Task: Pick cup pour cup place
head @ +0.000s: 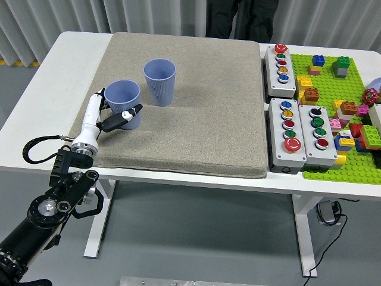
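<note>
Currently the left robot hand (111, 114), black-and-white on a black arm, is wrapped around the near light-blue ribbed plastic cup (123, 103), with the thumb across the front wall and the other fingers behind the left side; the grip appears closed on the cup, though contact at the rear is hidden. This cup stands upright on the grey fabric mat (196, 119) covering the white tabletop (36, 95), just beside a second light-blue ribbed plastic cup (159, 81) to its upper right. The right arm is out of view. Several faults are possible from here. The thin wall may deform under excess finger pressure, letting the cup slip or spring free. A low grasp may let the cup tilt during lifting. Because the two cups stand close together, a sideways swing during the pour could knock the second cup over. The soft mat offers less stable footing for the final placement.
</note>
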Robot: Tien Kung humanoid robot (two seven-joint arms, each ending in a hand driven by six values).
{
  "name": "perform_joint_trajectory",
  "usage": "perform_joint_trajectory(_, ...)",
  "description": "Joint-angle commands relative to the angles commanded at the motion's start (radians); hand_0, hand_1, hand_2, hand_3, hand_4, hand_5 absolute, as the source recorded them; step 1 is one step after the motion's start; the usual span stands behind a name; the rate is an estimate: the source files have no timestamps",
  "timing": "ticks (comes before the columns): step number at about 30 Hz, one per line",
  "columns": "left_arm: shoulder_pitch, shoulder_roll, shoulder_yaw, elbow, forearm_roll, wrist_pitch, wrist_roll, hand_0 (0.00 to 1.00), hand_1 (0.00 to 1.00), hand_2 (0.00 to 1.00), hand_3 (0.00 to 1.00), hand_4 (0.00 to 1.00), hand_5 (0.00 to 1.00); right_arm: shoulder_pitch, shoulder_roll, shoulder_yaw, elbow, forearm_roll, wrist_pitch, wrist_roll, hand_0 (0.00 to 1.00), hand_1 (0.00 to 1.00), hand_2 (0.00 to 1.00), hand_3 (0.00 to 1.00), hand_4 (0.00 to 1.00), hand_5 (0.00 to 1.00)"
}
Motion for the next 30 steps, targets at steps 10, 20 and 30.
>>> perform_joint_trajectory(10, 0.003, 0.018, -0.013, -0.043, 0.092, 0.029, 0.020, 0.534, 0.504, 0.576, 0.572, 0.911, 0.274, -0.007, 0.001, 0.003, 0.001, -0.004, 0.000, -0.001, 0.700, 0.709, 0.679, 0.638, 0.080, 0.354)
perform_joint_trajectory(20, -0.076, 0.117, 0.002, -0.045, 0.239, -0.013, 0.091, 0.498, 0.486, 0.560, 0.584, 0.906, 0.272, -0.010, -0.005, 0.001, -0.001, 0.006, -0.002, 0.002, 0.700, 0.710, 0.679, 0.639, 0.080, 0.352)
perform_joint_trajectory(30, -0.200, 0.193, 0.049, 0.001, 0.349, -0.103, 0.145, 0.497, 0.482, 0.551, 0.574, 0.905, 0.269, -0.001, -0.011, -0.007, -0.002, 0.023, -0.006, 0.004, 0.700, 0.710, 0.679, 0.639, 0.081, 0.350)
